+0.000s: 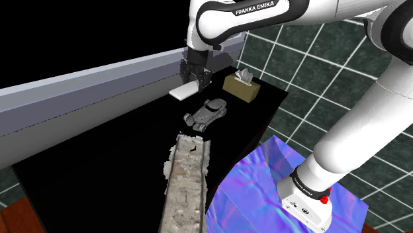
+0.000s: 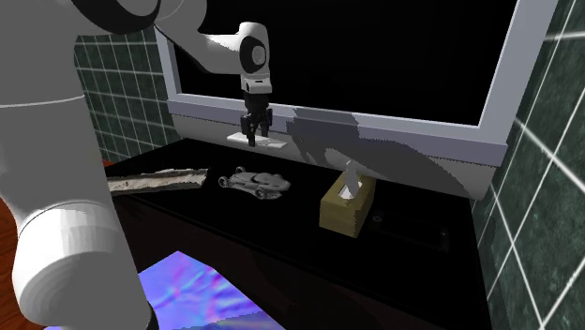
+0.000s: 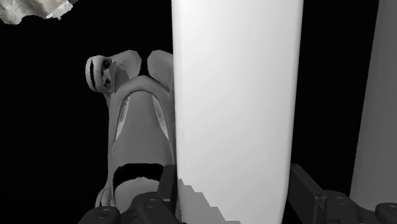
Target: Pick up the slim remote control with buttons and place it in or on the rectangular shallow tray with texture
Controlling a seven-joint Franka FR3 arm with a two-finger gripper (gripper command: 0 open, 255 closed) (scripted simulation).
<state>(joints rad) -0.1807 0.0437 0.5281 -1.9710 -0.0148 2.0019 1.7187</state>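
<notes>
— While clasped by the gripper (image 1: 196, 82), found where?
— At eleven o'clock from the toy car (image 1: 206, 112) in the shoulder view, beside the window ledge (image 1: 79, 93): the white remote (image 1: 183, 93), pinched along both long edges by the fingers (image 3: 167, 189).
— And the tray (image 1: 188, 179)?
— Rough, grey, at six o'clock from the car, well apart from the remote.

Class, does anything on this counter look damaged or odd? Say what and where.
The long tray nearest the stand looks damaged: ragged, crumbled edges with pale flakes along one side. The remote by the sill is plain white, no buttons visible.
</notes>
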